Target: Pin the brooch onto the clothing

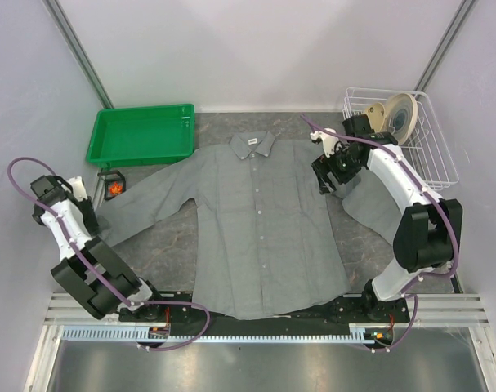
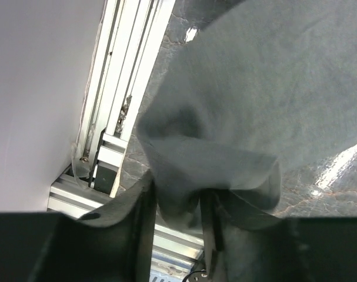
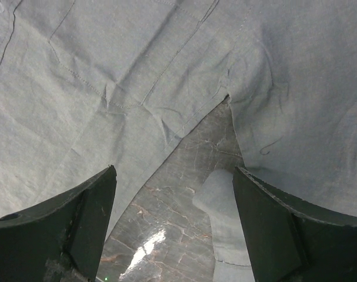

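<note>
The clothing (image 1: 264,220), a grey button-up shirt, lies spread flat on the table with its collar at the far side. The brooch (image 1: 114,189), tiny and orange-red on a small dark square, sits on the table just beyond the shirt's left sleeve, near the green tray. My left gripper (image 1: 92,222) is at the left cuff. In the left wrist view it (image 2: 175,214) is opening around a bunched fold of sleeve fabric (image 2: 254,88). My right gripper (image 1: 325,175) hovers open over the right armpit. In the right wrist view it (image 3: 175,202) is empty above the shirt (image 3: 78,88) and bare table.
A green tray (image 1: 141,135) stands at the far left. A white wire basket (image 1: 407,151) holding a round disc (image 1: 399,118) stands at the far right. An aluminium rail (image 1: 264,327) runs along the near edge, also in the left wrist view (image 2: 116,106).
</note>
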Controlling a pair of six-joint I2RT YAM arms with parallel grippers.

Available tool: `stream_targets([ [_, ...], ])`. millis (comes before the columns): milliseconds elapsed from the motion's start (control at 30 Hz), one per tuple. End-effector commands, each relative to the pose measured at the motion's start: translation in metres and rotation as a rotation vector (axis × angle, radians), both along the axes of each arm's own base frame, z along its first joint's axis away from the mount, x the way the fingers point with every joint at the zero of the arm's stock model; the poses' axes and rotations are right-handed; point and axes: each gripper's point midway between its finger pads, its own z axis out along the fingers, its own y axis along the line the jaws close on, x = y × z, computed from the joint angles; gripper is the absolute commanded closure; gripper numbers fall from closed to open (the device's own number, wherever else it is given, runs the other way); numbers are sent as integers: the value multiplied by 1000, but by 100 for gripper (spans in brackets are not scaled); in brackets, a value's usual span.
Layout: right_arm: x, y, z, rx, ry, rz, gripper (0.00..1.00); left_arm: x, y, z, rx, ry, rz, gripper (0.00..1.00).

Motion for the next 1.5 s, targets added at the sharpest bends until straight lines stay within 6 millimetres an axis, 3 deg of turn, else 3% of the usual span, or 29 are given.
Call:
stream_targets([
  [0,14,7,16,22,-33,23,12,12,8,13,50,-68,-56,48],
  [133,20,8,20,26,-29,25,11,33,-2,47,73,-195,-172,30],
  [200,25,10,23,32,-36,26,11,45,-5,63,75,-239,-219,27],
  [300,31,14,26,46,-32,21,11,64,-19,72,16,-295,-289,27],
  [467,43,24,32,90,-38,2,11,115,-36,74,-61,-429,-348,32],
  [533,49,28,39,113,-54,-11,11,135,-43,62,-74,-433,-342,32],
  [600,52,32,38,127,-50,-18,11,154,-39,53,-53,-447,-314,33],
  [633,54,34,41,136,-52,-24,11,162,-38,37,-62,-412,-301,33],
  [667,55,36,40,138,-49,-24,11,171,-36,37,-52,-422,-302,33],
  [733,56,36,42,135,-54,-25,11,182,-32,18,-54,-384,-273,32],
  [833,56,36,45,127,-58,-22,12,197,-18,6,-38,-373,-240,30],
  [1067,57,33,47,103,-65,-17,11,210,-4,-22,-7,-362,-225,28],
  [1467,56,30,43,82,-54,-13,11,216,4,-41,23,-350,-223,28],
])
